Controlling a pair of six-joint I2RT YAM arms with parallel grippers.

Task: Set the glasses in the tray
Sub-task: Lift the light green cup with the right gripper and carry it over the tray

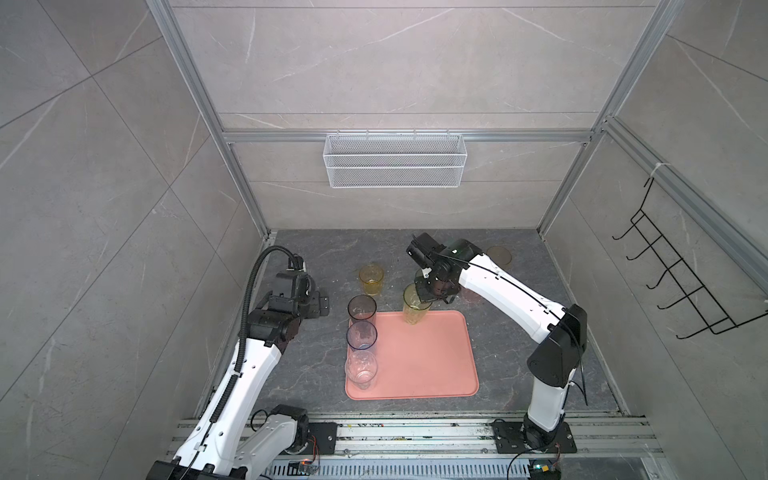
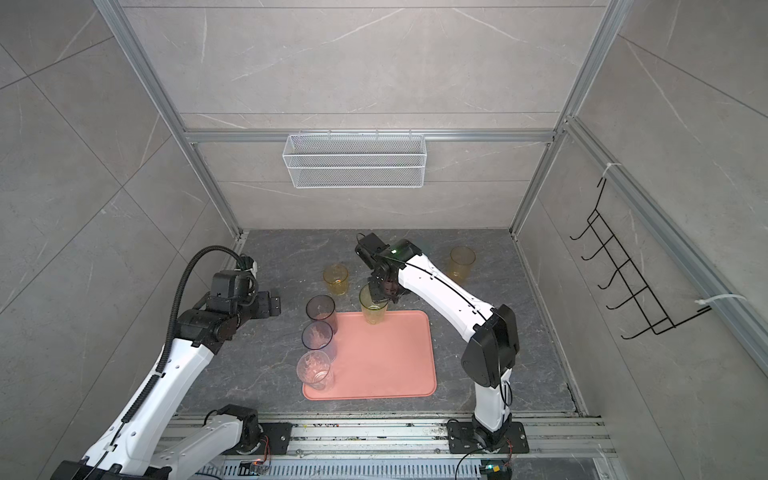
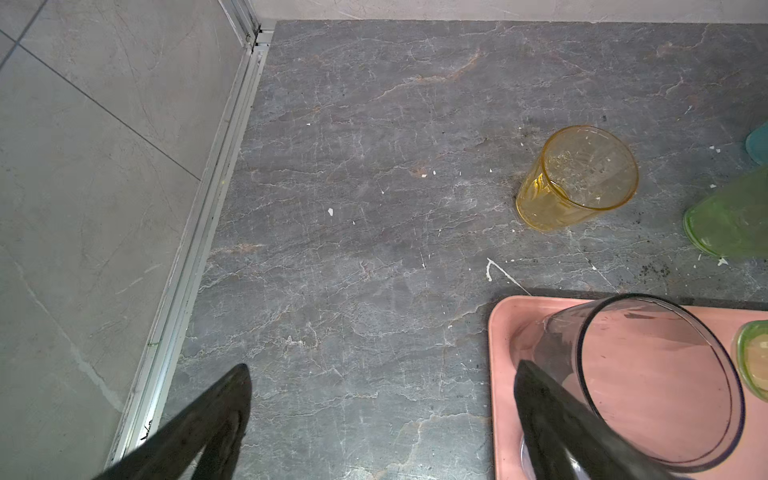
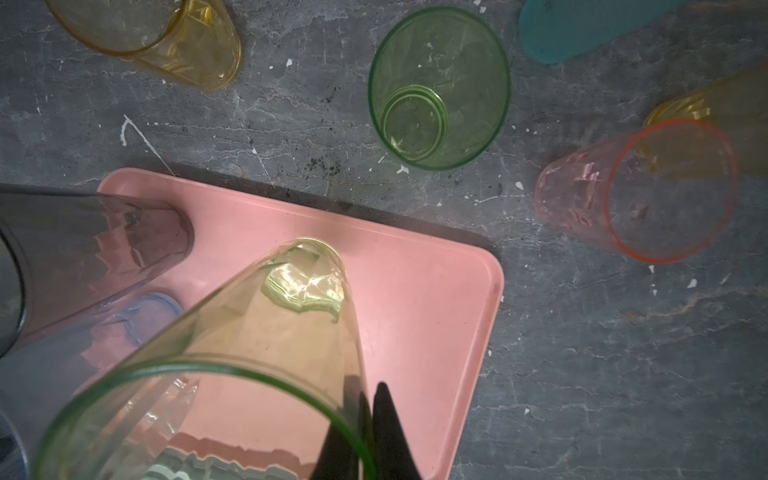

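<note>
Both top views first. The tray [image 1: 432, 365] lies in the lower middle of the frame. Three glasses stand in a row down its left edge: the grey glass [image 1: 361, 309] uppermost, then the blue glass [image 1: 361, 336], then the clear glass [image 1: 360, 368]. At the tray's upper edge the right gripper [image 1: 424, 296] has the yellow-green glass [image 1: 413, 311] by the rim, base over the tray. The amber glass [image 1: 371, 279] stands on the table [image 1: 519, 332] just above the tray's upper left corner. In a top view the orange glass [image 2: 462, 262] stands at the upper right. The left gripper [image 1: 321, 305], left of the grey glass, is spread wide with nothing in it.

Left wrist: the fingers are far apart, one just beside the grey glass in the tray's corner. The amber glass is out on the table.

Right wrist: the fingers pinch the yellow-green glass's wall, one inside, one outside. The glass leans, and I cannot tell whether its base touches the tray. Off the tray stand the green glass [image 4: 436, 87], the pink glass [image 4: 640, 191] and, cut by the frame, the teal glass [image 4: 582, 29].
</note>
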